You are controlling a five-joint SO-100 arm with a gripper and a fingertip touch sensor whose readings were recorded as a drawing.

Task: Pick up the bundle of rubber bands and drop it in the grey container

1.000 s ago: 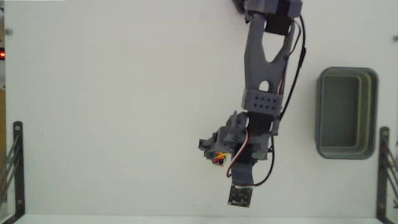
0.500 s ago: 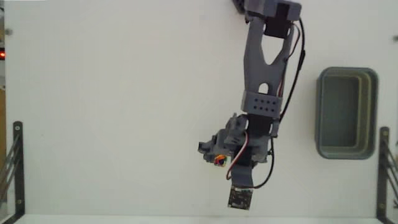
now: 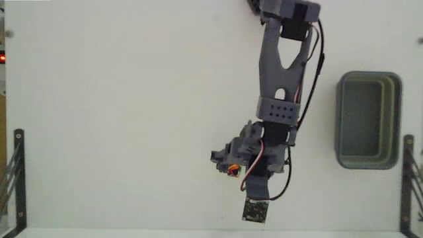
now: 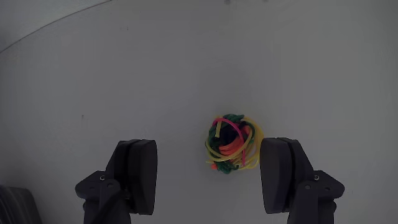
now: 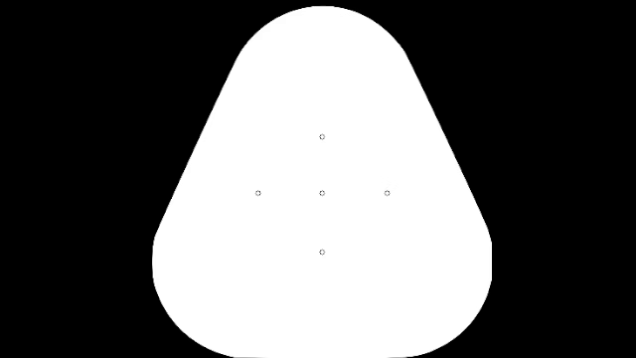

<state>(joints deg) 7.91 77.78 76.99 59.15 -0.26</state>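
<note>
Grey printed plastic arm with dotted block, black cables, red and white wires, two dark rounded fingers

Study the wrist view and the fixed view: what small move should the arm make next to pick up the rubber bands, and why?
Probably nudge the pincer slightly right in the wrist view, then close. It is open, and the bundle of rubber bands lies on the table between the fingers, much nearer the right one and seemingly apart from both. Nothing is held yet, and the grey container stands well off to the right in the fixed view.
</note>
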